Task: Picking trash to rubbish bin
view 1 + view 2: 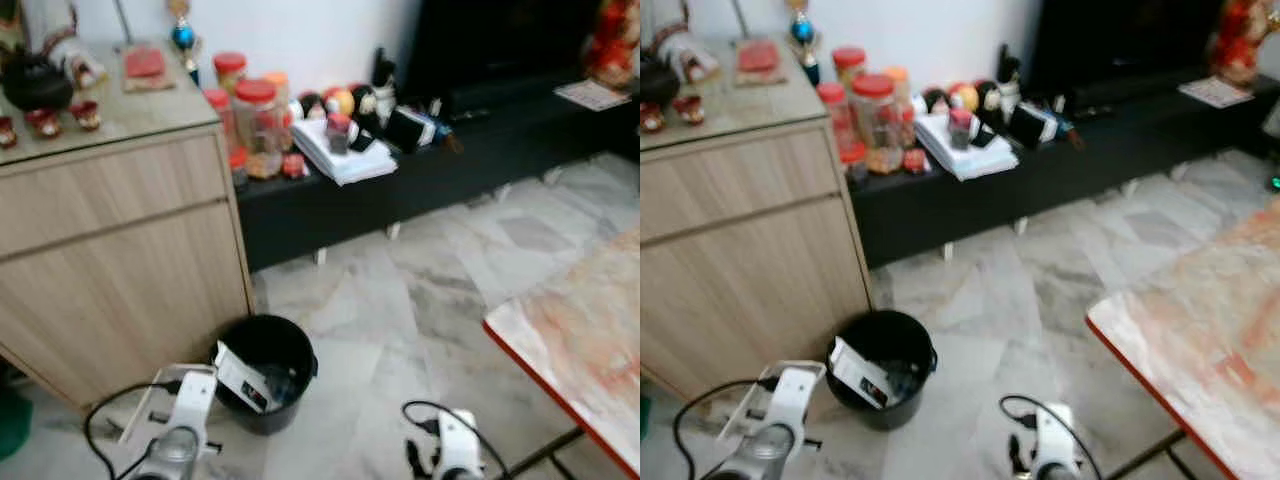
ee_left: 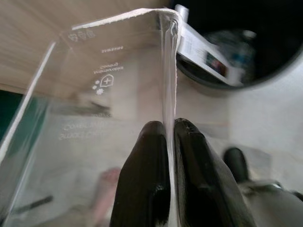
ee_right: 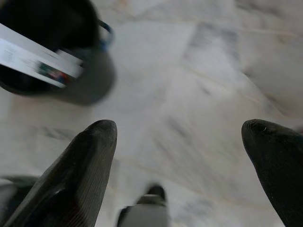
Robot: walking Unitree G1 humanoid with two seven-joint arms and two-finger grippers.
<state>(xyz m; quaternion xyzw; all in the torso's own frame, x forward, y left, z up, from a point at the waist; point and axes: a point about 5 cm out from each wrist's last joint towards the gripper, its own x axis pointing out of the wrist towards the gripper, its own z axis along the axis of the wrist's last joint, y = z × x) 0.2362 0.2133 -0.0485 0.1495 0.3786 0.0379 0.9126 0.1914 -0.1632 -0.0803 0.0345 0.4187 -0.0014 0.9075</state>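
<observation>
Soft, even indoor daylight; all views slightly blurred, the right wrist view most.

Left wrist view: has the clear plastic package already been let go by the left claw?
No, the left claw is shut on the edge of the clear plastic package, beside the black bin.
</observation>
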